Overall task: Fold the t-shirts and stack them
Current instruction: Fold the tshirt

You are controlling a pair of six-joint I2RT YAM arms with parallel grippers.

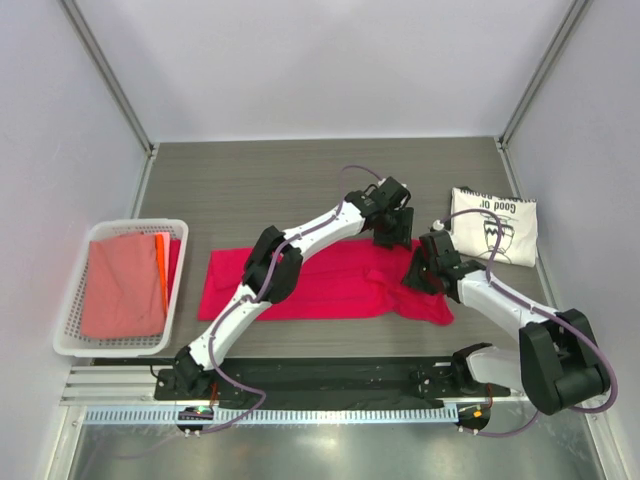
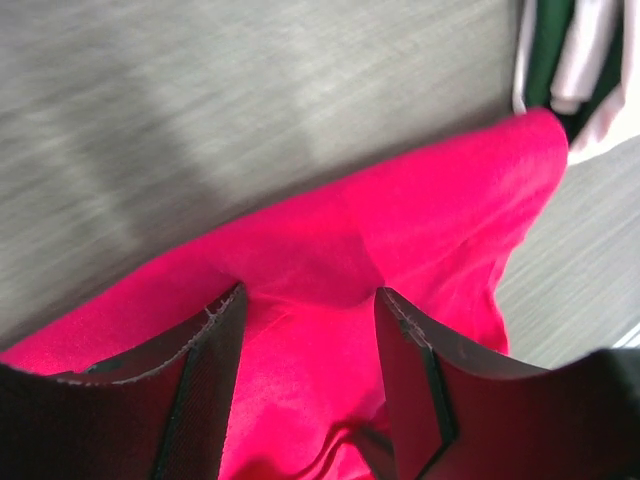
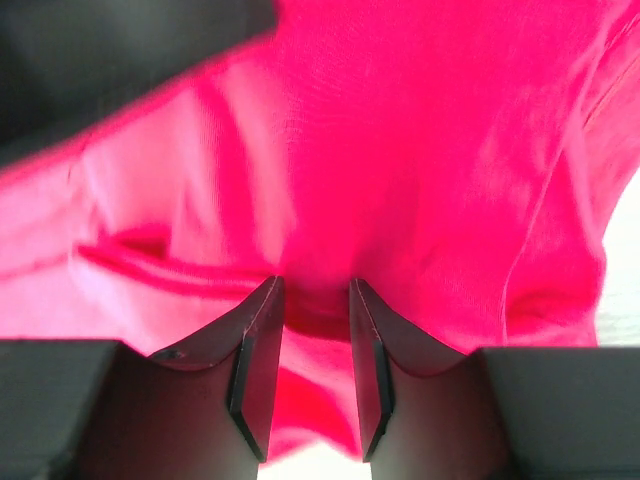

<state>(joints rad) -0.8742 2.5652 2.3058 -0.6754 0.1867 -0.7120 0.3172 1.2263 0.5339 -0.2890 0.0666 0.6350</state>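
Top external view: a pink shirt (image 1: 330,285) lies spread sideways across the middle of a grey wood-grain table (image 1: 260,190), with two robot arms reaching over it. The left gripper (image 1: 392,238) is at the shirt's far right edge. The right gripper (image 1: 418,278) is just beside it, on the shirt's right end and slightly nearer the arm bases.

A cream shirt (image 1: 493,225) with black cartoon print and lettering lies folded to the right of the pink shirt, near it but apart. A white lattice basket (image 1: 70,340) sits well to the pink shirt's left, holding a salmon-coloured cloth (image 1: 120,285).

Left wrist view: the left gripper (image 2: 310,295) has its black fingers (image 2: 210,380) apart, with their tips on the pink shirt (image 2: 400,220) near its edge, and the cloth between them lies mostly flat with slight creases.

Right wrist view: the right gripper (image 3: 315,285) has its fingers (image 3: 255,360) drawn close together, pinching a gathered crease of the pink shirt (image 3: 400,150). Pink cloth fills nearly the whole frame.
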